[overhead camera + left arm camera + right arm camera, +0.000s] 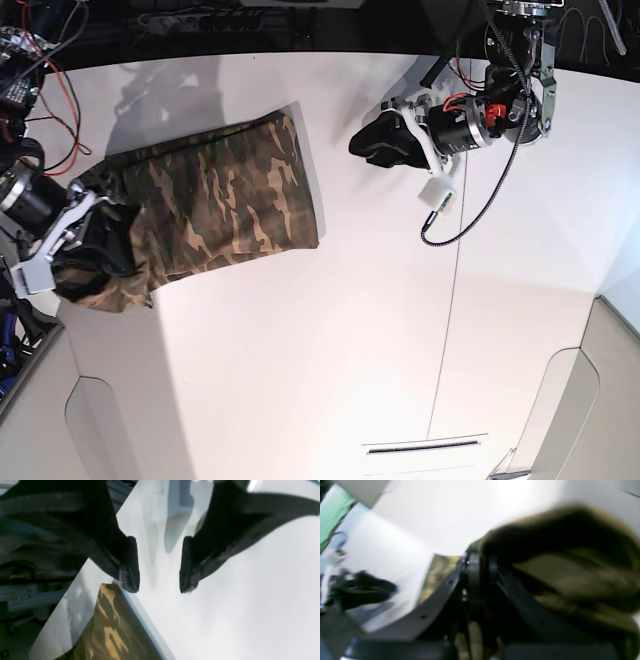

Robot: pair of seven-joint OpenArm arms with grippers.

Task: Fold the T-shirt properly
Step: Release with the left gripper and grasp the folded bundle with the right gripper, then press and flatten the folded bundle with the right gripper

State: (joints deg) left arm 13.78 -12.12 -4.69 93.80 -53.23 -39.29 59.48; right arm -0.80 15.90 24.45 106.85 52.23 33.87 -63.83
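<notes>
T-shirt (215, 205) lying as long folded strip on table (350, 350), long axis running across base view, slightly tilted. My right gripper (95, 250) clamped on bunched end nearest it. Left gripper (375, 143) hanging empty, jaws apart, just off strip's far end. I reckon right carries its end over next.

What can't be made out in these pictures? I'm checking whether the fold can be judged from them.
- Right wrist view: motion blur smears the T-shirt; the right gripper is buried in cloth, so the grip point is unreadable.
- Base view: bunched fabric hides collar and sleeves of the shirt.
- Left wrist view: the frame's bottom edge cuts the shirt; the open left gripper holds nothing.
</notes>
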